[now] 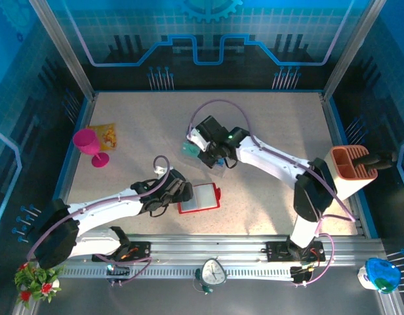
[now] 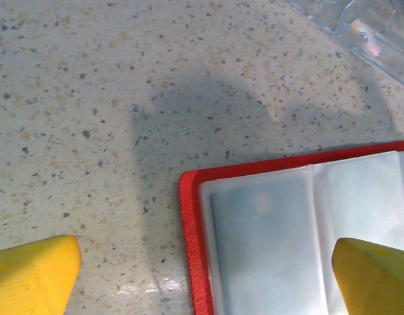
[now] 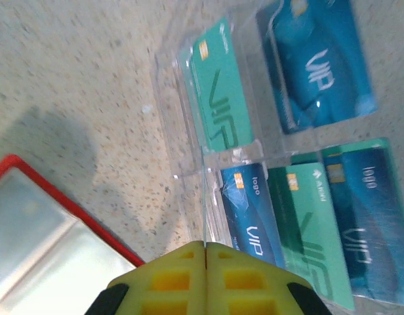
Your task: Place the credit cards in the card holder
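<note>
Yellow right fingers (image 3: pixel 248 282) are pressed flat together on a thin edge that runs out from their tips, likely a card seen side-on. They are moving fast, high over a clear plastic tray (image 3: pixel 182 164) and well above the cards in it. The credit cards (image 3: pixel 215 98) are laid flat in the tray's compartments, blue and teal-green, on the worktop (image 3: pixel 71 65) near its middle.

The left fingers (image 2: pixel 31 275) are spread wide, one on bare worktop and the other over the open card holder (image 2: pixel 192 230). Nothing is held between them. The red holder is laid open beside the tray, its clear sleeves facing up, and no card is made out in the sleeves that show.

The step in hand is judged to be the picking of a card from the tray; no insertion is begun. For the next move, the card needs to be carried to a sleeve mouth, while the holder is steadied by the left fingers so that it is not pushed along.
</note>
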`<state>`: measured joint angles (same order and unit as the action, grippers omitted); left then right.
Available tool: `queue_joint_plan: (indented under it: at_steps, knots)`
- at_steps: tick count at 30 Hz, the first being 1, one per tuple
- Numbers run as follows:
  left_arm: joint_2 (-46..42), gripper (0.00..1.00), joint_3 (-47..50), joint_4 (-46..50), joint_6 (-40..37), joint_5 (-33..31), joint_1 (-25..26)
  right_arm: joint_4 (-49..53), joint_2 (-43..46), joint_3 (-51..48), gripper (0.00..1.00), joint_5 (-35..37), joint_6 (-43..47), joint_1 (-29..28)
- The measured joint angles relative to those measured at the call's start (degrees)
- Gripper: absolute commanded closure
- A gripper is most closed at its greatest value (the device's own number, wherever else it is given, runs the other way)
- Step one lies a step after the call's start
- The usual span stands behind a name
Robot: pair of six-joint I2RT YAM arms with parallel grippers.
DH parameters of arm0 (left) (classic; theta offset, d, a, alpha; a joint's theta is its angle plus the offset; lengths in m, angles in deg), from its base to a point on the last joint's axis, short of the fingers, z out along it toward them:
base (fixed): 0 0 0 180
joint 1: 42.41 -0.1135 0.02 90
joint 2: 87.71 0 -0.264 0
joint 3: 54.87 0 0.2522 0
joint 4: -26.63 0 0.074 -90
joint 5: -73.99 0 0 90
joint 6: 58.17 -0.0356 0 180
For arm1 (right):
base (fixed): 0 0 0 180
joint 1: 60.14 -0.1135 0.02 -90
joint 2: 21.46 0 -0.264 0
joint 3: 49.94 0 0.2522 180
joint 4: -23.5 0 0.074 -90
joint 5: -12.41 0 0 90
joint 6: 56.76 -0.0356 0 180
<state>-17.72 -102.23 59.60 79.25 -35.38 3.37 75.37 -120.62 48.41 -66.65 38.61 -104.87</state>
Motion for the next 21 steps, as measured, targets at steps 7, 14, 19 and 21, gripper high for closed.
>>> queue_joint_plan:
  at_steps: [7, 14, 19, 21]
  knots:
    - [3.45, 0.01, -1.2, 1.03, -0.85, -0.26, 2.67, -9.16, 12.94, -13.27, 1.0, -8.17, -11.89, 1.44]
    - [5.46, 0.01, -1.2, 3.17, -0.81, -1.64, 3.91, -24.7, 22.88, -33.77, 1.0, -18.21, -28.81, 5.53]
    - [6.14, 0.01, -1.2, 4.33, -0.66, -2.91, 3.91, -36.0, 24.79, -43.85, 1.0, -23.04, -38.23, 5.53]
    - [6.21, 0.01, -1.18, 4.72, -0.37, -3.21, 3.91, -41.0, 24.72, -47.17, 1.0, -24.44, -41.62, 5.53]
